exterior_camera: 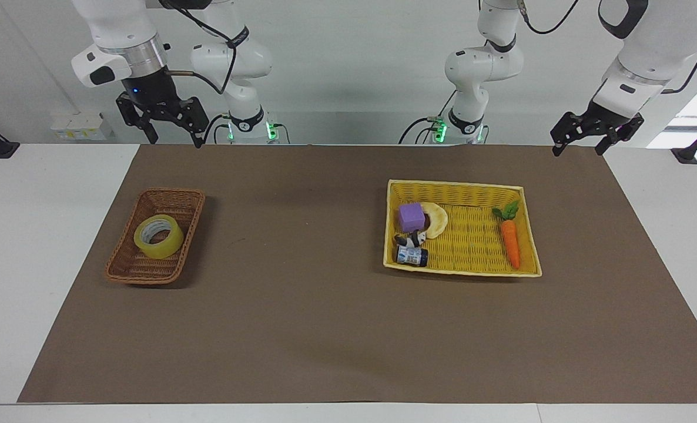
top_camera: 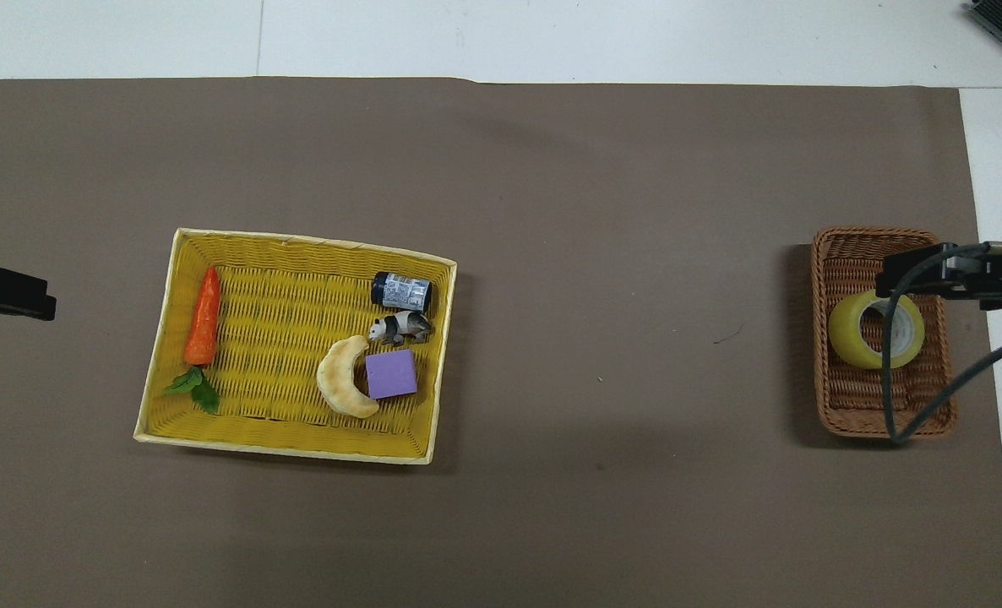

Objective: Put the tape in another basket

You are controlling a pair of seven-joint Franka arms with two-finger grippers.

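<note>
On my screens the tape (exterior_camera: 158,236) lies on its side inside the brown wicker basket (exterior_camera: 124,264), which sits toward the right arm's end of the surface (exterior_camera: 301,329). I judge the move itself finished: the roll rests free, with nothing touching it. My right gripper (exterior_camera: 168,126) hangs high in the air over the mat's edge near its own base, fingers spread wide and holding nothing. My left gripper (exterior_camera: 580,140) waits over the opposite corner, likewise open and empty. The yellow basket (exterior_camera: 460,187), holding a toy carrot (exterior_camera: 510,242) and small items, stands well apart. Nothing seems left but parking the arms.
</note>
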